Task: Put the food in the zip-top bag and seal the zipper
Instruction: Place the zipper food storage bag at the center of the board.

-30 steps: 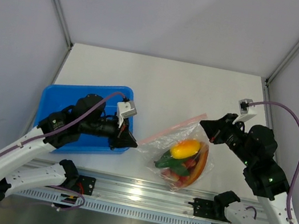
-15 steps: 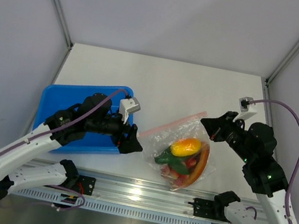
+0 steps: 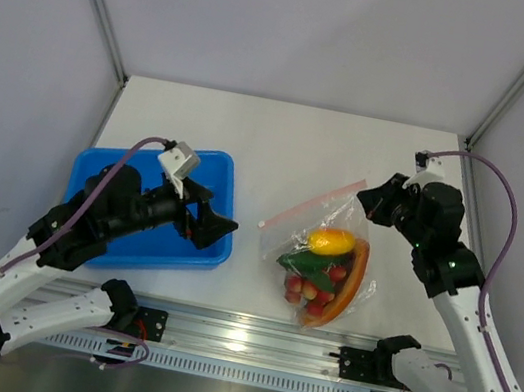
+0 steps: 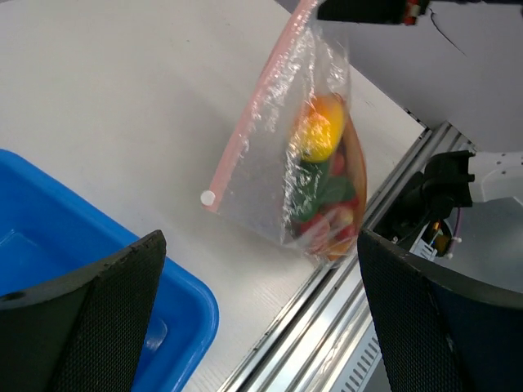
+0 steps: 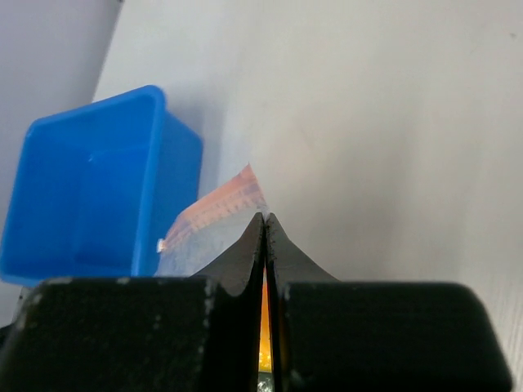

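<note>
The surface [image 3: 280, 149] is white and flat, with a metal rail [image 3: 247, 338] along its 6 o'clock edge. One thing lies on it. A blue tray [image 3: 93, 176] sits at about 8 o'clock, close to the left border. The zip-top bag [image 3: 338, 225] hangs from the right gripper at about 4 o'clock, its pinkish zipper [image 3: 309, 207] turned to 10 o'clock. Inside the bag are a yellow-orange piece [image 3: 328, 239], a green piece [image 3: 306, 263], red cherry tomatoes [image 3: 311, 291] and an orange wedge [image 3: 354, 278].
</note>
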